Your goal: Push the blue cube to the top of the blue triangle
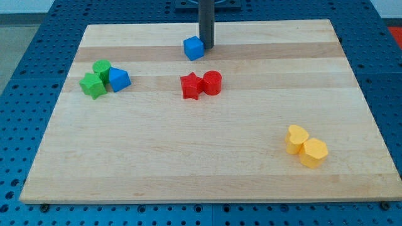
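The blue cube [194, 48] sits near the view's top centre of the wooden board [207, 169]. My tip [206, 47] is the lower end of the dark rod and stands right against the cube's right side. The blue triangle [119, 79] lies at the view's left, lower than the cube and well apart from it. It touches a green cylinder [102, 68] and a green star-shaped block [93, 85] on its left.
A red star-shaped block [191, 86] and a red cylinder [212, 82] sit together at the board's centre, below the cube. Two yellow blocks [298, 138] [314, 152] sit at the view's lower right. Blue pegboard surrounds the board.
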Motion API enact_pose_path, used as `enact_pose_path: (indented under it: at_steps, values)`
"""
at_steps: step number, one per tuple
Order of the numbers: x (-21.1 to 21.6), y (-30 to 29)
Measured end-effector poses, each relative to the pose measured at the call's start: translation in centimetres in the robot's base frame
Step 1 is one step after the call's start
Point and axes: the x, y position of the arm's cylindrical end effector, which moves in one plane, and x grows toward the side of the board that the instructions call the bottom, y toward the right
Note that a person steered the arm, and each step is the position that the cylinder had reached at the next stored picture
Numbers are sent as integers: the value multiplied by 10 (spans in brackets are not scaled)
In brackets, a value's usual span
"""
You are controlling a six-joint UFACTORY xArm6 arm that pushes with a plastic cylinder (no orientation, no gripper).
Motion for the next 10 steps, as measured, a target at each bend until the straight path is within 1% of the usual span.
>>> enact_pose_path:
  at_steps: [1,5,7,8,9,10]
  values:
    - [18,-13]
    - [23,-80]
    - [48,-113]
    - [61,-121]
    - [64,-124]
    - [59,-109]
